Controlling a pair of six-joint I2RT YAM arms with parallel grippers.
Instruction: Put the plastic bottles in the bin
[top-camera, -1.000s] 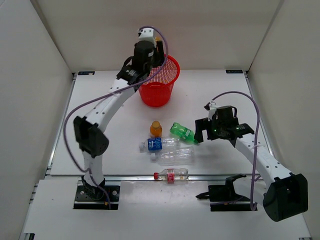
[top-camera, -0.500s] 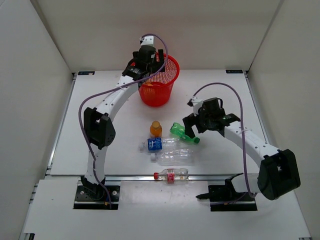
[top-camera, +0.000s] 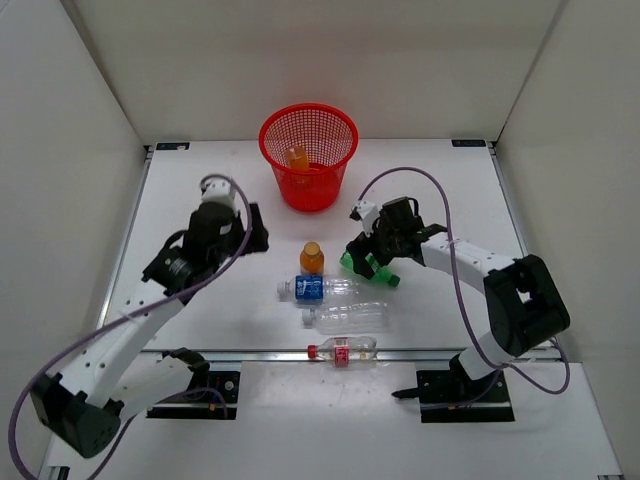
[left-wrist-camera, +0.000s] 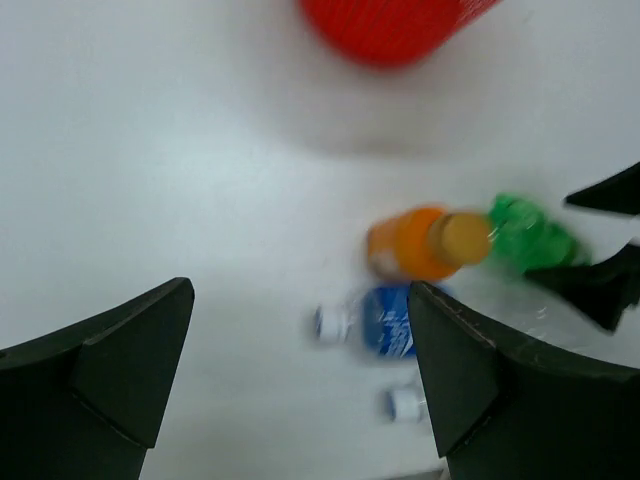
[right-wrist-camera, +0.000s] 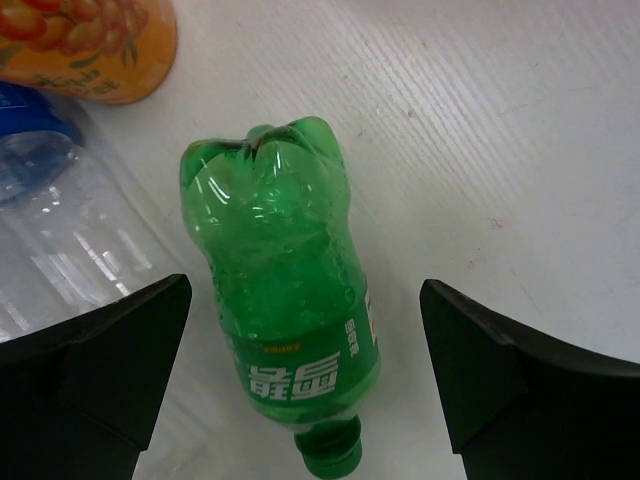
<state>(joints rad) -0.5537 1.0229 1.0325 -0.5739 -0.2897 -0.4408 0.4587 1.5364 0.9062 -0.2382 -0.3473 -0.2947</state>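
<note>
The red mesh bin (top-camera: 310, 190) stands at the back with one orange bottle (top-camera: 297, 157) lying inside. My left gripper (top-camera: 257, 232) hangs open and empty over the table, left of the bottles; its view is blurred (left-wrist-camera: 300, 340). An upright orange bottle (top-camera: 311, 258) (left-wrist-camera: 420, 243), a blue-label bottle (top-camera: 318, 288) (left-wrist-camera: 385, 322), a plain clear bottle (top-camera: 345, 315) and a red-capped bottle (top-camera: 342, 349) lie mid-table. My right gripper (top-camera: 366, 262) (right-wrist-camera: 305, 300) is open, its fingers straddling the lying green bottle (top-camera: 380, 273) (right-wrist-camera: 285, 280) with a gap on each side.
The bin's base (left-wrist-camera: 395, 25) shows at the top of the left wrist view. White walls enclose the table on three sides. Cables loop from both arms above the table. The arm bases sit at the near edge.
My left gripper opened over the bin, left the orange bottle inside, and swung back down to the table's left-middle. My right gripper moved left and down over the green bottle.
</note>
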